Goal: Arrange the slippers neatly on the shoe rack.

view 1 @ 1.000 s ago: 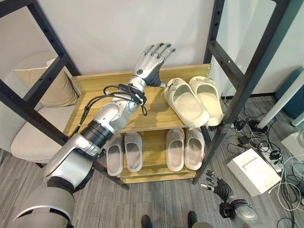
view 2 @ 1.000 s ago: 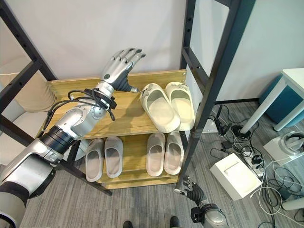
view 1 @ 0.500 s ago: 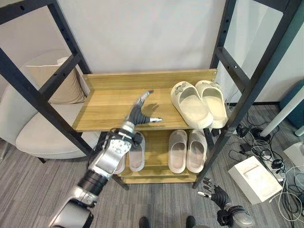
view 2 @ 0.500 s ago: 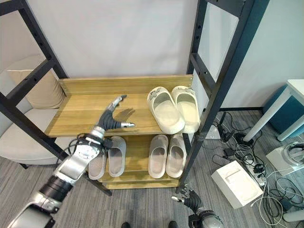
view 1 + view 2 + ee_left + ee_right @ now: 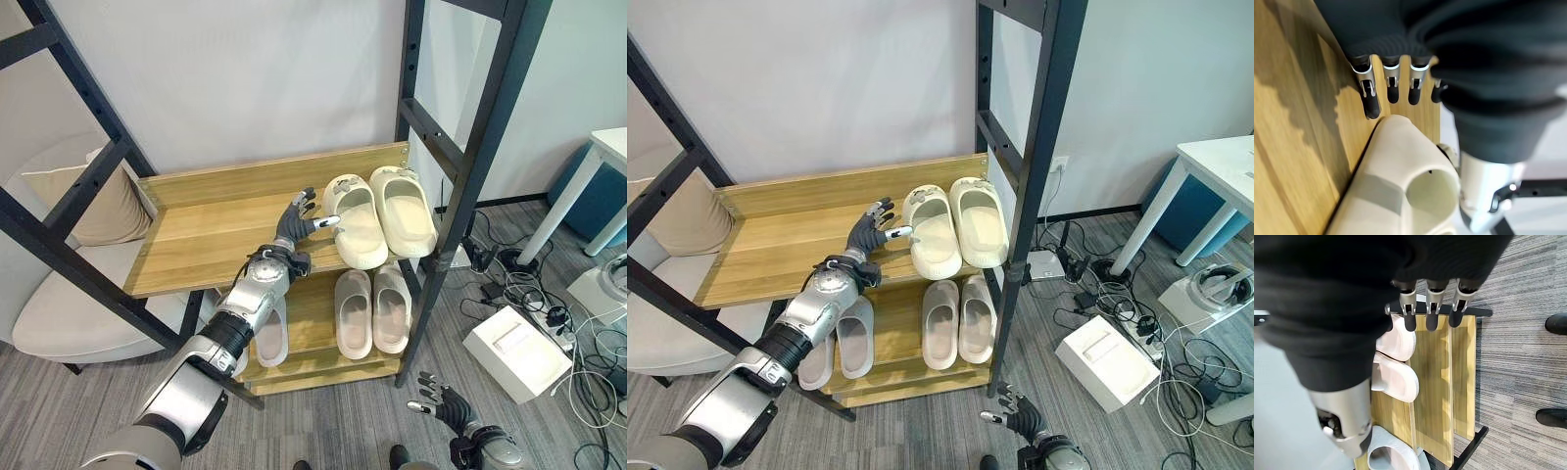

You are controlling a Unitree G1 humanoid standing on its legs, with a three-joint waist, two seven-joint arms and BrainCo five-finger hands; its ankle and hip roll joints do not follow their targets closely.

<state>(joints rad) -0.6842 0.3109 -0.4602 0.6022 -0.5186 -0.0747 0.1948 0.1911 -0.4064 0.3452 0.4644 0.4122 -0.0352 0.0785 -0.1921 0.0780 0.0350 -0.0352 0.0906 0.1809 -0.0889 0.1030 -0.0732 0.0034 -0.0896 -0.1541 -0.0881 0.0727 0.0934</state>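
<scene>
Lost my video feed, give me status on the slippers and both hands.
Left hand open, at the cream slippers on the top shelf. Right hand open, low near the floor. Nothing in the way.

Left arm stretched forward, left hand (image 5: 295,226) open, fingers spread; right hand (image 5: 443,402) low, fingers relaxed

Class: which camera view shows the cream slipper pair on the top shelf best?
The left eye view: both cream slippers lie whole, side by side, with the open left hand beside them. The right eye view shows them equally whole. The left wrist view catches one slipper, cropped. The right wrist view shows neither.
</scene>
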